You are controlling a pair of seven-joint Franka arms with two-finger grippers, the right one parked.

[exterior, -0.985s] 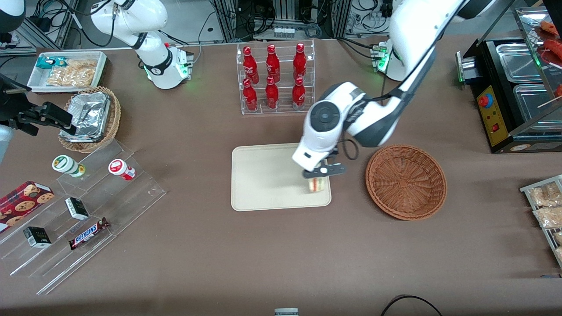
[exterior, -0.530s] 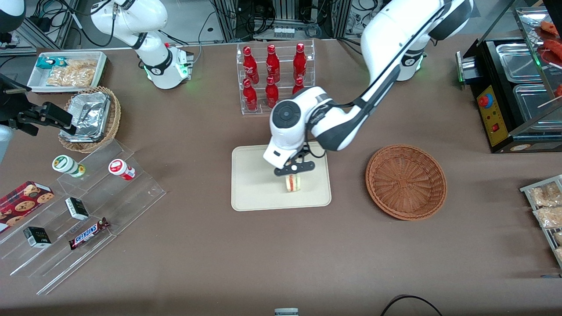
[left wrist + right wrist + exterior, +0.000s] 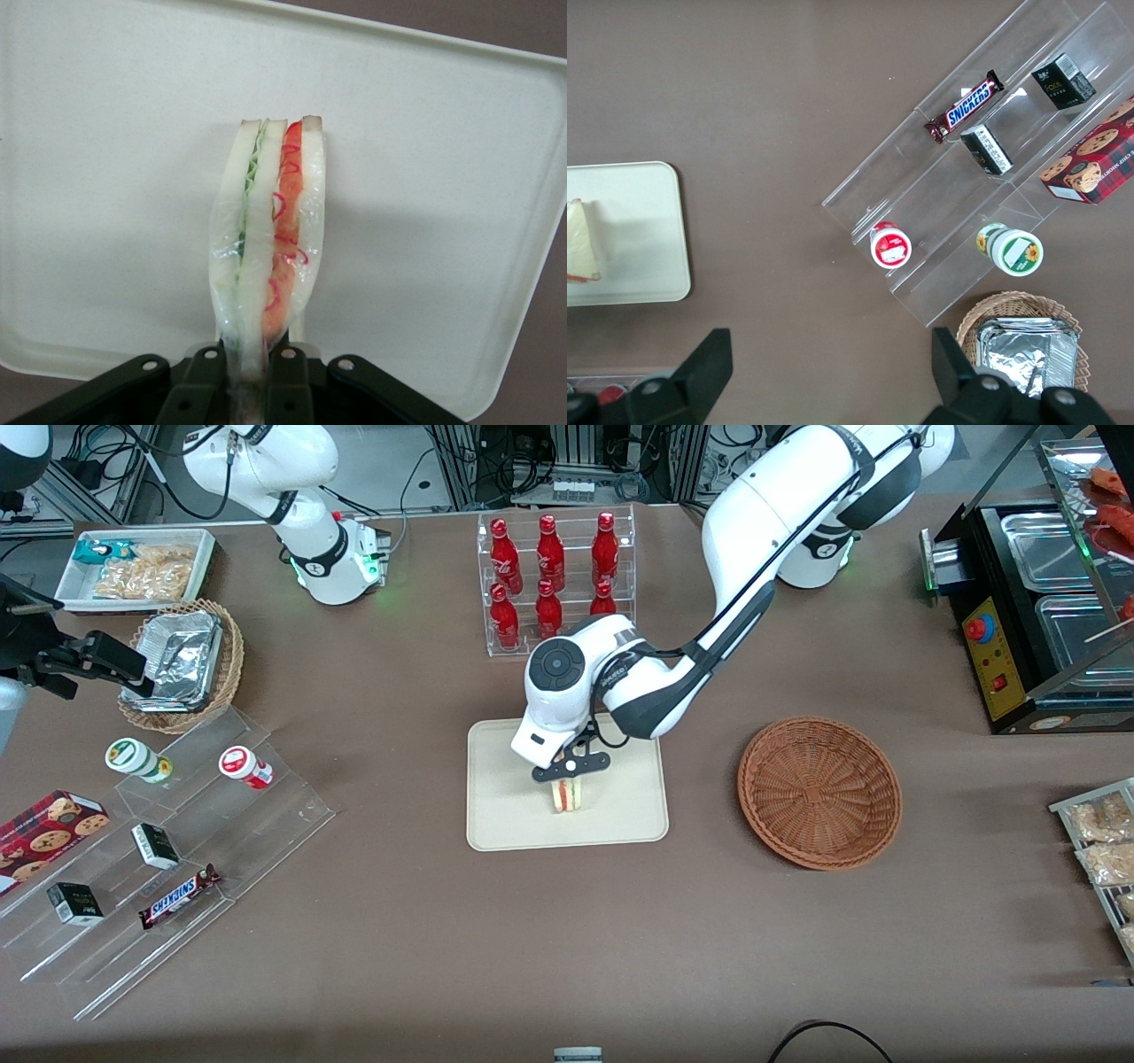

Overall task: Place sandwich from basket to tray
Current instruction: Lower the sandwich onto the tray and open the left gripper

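A robotics lab set up as a mock snack shop: beside the bottle rack [image 3: 554, 584] stand robot arm bases, with cabling and what look like equipment frames above; acrylic steps [image 3: 168, 850] display snacks.

"SNICKERS" on candy bar [image 3: 180, 895] lying on clear acrylic step shelf [image 3: 190, 850].

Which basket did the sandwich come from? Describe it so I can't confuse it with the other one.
Start at the cream tray mid-table, where the gripper holds the sandwich. Beside it, toward the working arm's end, sits the reddish-brown basket: round, shallow, with nothing in it. The other wicker basket is lighter and holds a foil container.
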